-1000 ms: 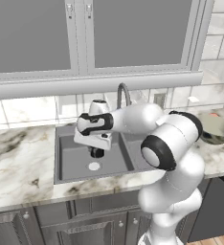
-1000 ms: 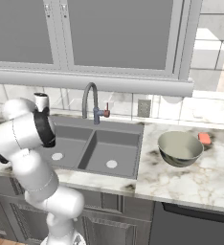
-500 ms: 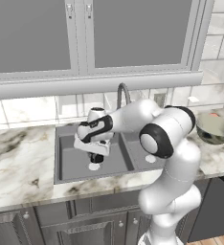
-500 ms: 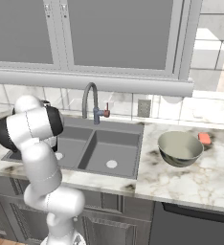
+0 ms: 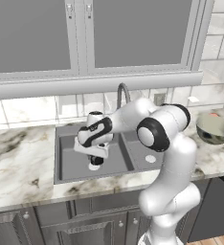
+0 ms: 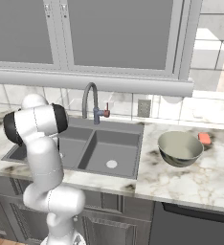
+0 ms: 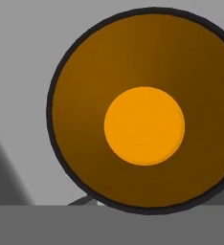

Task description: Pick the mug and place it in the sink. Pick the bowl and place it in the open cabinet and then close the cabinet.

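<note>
The mug [image 5: 96, 161], black with an orange inside, hangs low in the left basin of the dark grey sink [image 5: 68, 160], just above its round drain. My gripper [image 5: 95, 157] reaches down from the white hand and is shut on the mug's rim. In the hand view the mug [image 7: 144, 125] sits close below, its orange bottom facing the camera. The bowl [image 5: 214, 130] rests on the marble counter to the right of the sink [image 6: 109, 143]; the bowl [image 6: 180, 148] stands upright. No open cabinet is in view.
A grey gooseneck faucet [image 5: 122, 93] [image 6: 90, 98] rises behind the sink. A small red-orange object [image 6: 205, 138] lies behind the bowl. Pale-framed frosted-glass cabinets [image 5: 133, 33] hang above. My own arm [image 6: 39, 139] stands in front of the left basin.
The hand has come down a little with the mug, lower into the left basin. The bowl has not moved.
</note>
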{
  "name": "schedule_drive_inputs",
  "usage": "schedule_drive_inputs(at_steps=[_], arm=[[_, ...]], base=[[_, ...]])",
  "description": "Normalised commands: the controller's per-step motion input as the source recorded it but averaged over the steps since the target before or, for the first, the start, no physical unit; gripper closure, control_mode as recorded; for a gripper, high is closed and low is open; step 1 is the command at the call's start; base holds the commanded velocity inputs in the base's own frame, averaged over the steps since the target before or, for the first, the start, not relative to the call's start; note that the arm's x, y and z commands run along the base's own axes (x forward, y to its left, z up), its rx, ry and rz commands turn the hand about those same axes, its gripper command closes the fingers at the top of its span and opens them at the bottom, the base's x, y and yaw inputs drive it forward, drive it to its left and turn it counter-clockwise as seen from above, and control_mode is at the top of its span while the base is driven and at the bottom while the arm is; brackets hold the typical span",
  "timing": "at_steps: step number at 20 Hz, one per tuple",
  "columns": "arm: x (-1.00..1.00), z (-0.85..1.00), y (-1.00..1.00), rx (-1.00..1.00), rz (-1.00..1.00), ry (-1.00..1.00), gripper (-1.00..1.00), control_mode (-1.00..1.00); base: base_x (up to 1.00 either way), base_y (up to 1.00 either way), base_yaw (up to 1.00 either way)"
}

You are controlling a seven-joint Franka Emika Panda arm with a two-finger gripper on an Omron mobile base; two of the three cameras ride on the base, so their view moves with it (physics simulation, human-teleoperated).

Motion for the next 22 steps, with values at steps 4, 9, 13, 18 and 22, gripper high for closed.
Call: schedule_drive_inputs(at_steps=[4, 9, 13, 18, 22], arm=[[0.12, -0.25, 0.03, -0.02, -0.03, 0.00, 1.00, -1.00], [0.11, -0.25, 0.02, -0.01, -0.03, 0.00, 1.00, -1.00], [0.14, -0.29, 0.07, -0.01, -0.02, 0.00, 1.00, -1.00], [0.11, -0.31, 0.11, -0.01, -0.01, 0.00, 1.00, -1.00], [0.11, -0.25, 0.11, -0.04, 0.00, -0.01, 1.00, -1.00]], base=[[0.00, 0.00, 0.00], [0.00, 0.00, 0.00], [0.00, 0.00, 0.00], [0.00, 0.00, 0.00], [0.00, 0.00, 0.00]])
